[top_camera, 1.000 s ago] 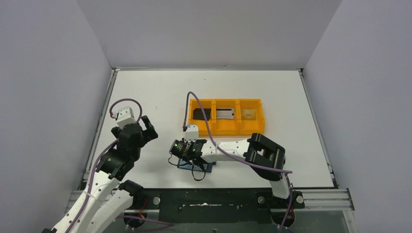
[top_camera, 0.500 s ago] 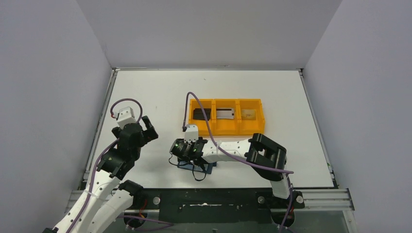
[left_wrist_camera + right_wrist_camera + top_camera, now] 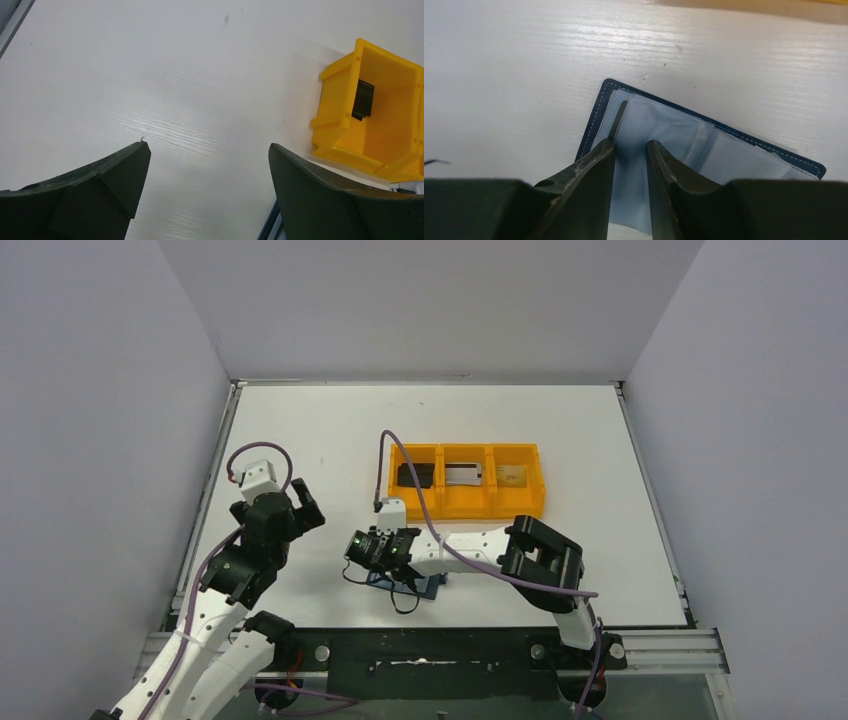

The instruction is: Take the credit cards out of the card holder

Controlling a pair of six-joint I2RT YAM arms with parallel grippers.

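Right gripper [image 3: 630, 144] low over open card holder [image 3: 734, 150], jaws narrowly apart, tips on blue-grey inner pocket near corner; whether anything pinched, cannot tell. Card holder flat on table [image 3: 330, 430], near side of orange tray [image 3: 467, 508]. Tray holds black card [image 3: 415, 474], silver-grey card [image 3: 462, 475], gold-tan card [image 3: 512, 475], one per compartment. Left gripper [image 3: 207, 150] spread wide, empty, above table, well apart from card holder.

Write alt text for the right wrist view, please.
The right gripper, jaws only narrowly apart, is at the blue-grey inner pocket of the open navy card holder, which lies flat on the white table. Whether the jaws pinch anything cannot be told; no card is clearly visible.
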